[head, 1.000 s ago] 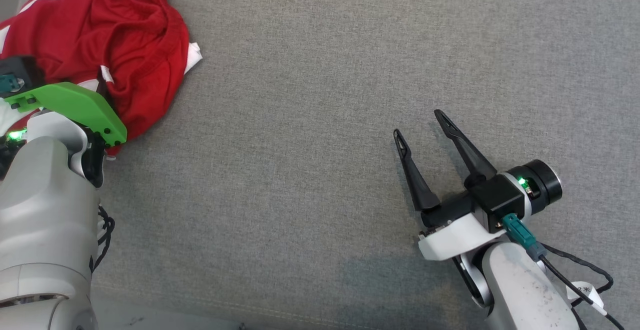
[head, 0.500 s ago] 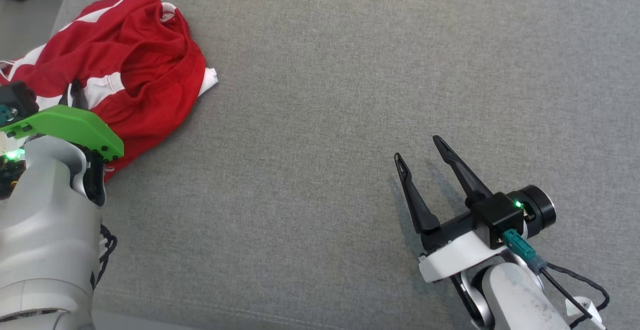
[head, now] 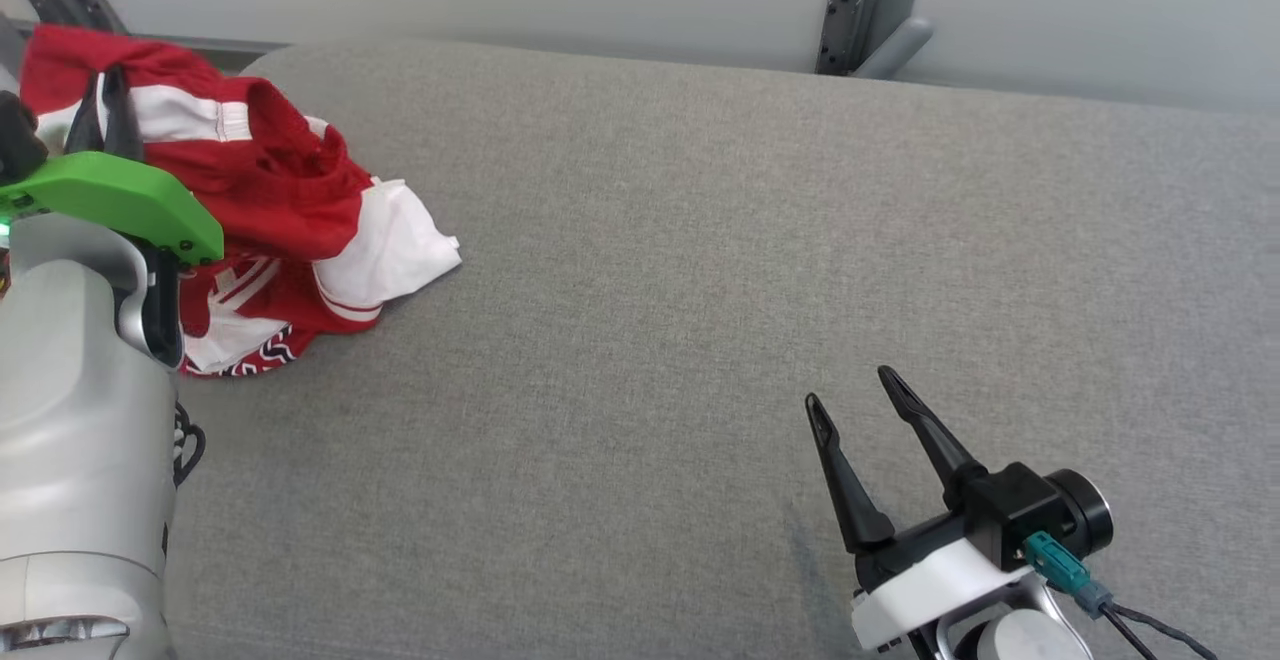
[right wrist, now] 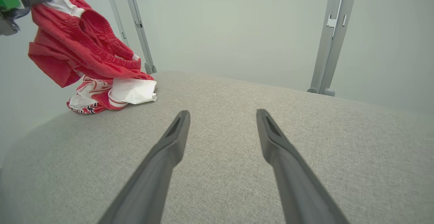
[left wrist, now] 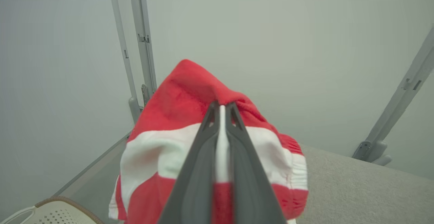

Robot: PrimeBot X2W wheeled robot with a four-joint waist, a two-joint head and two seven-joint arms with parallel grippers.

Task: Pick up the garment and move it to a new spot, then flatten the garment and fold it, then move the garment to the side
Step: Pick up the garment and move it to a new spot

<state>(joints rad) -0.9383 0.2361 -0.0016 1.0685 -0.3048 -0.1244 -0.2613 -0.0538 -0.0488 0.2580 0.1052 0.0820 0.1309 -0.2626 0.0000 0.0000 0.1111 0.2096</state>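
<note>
At the left, the left gripper [head: 106, 90] is clamped on the red-and-white garment [head: 285, 190] — the left wrist view shows its fingers [left wrist: 203, 139] pinched together on a white stripe. The right wrist view shows the garment's top held up in the air while another red-and-white garment rests on the grey cushion [head: 650, 290], near its left end. At the right, the right gripper [head: 850, 387] has its jaws spread wide and empty — well apart from the cloth.

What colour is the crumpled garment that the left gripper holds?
The fabric garment is red with white bands; the right wrist view shows it best.
</note>
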